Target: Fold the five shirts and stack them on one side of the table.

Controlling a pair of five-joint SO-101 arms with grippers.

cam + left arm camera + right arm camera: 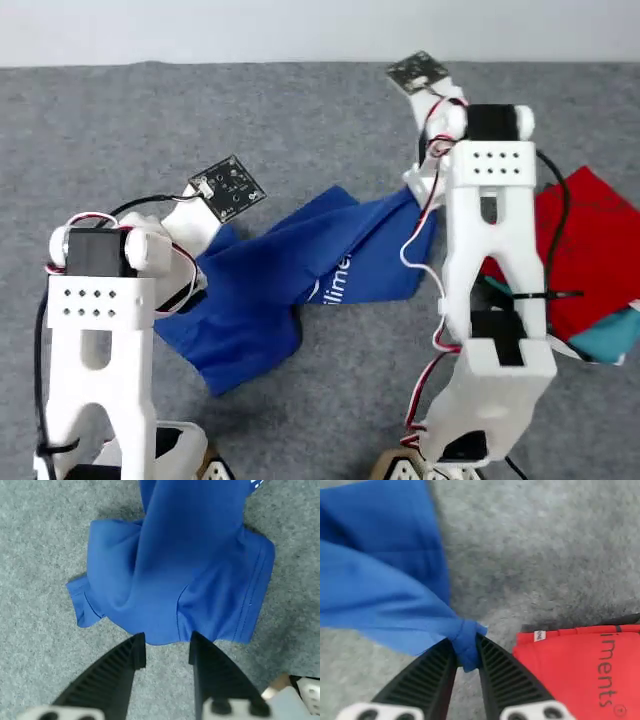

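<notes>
Smooth matt cloth: blue shirt (pixel 190 580); rough fuzzy fabric: table (pixel 150 120).

One blue shirt (pixel 290 270), showing solid blue and carrying white lettering; one red shirt (pixel 590 250), bearing dark lettering; one teal shirt (pixel 612 343), showing plain; table (pixel 150 130), showing mottled grey; left gripper (pixel 167 647) and right gripper (pixel 467 652), showing ribbed black.

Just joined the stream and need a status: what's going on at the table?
The right claw is shut on a bunched corner of the blue shirt. The shirt lies stretched and rumpled across the grey table and is not yet folded. The left claw sits open at the shirt's opposite hem, its tips just short of the cloth. Beside the right arm lies a red shirt, with a teal shirt showing under its edge.
</notes>
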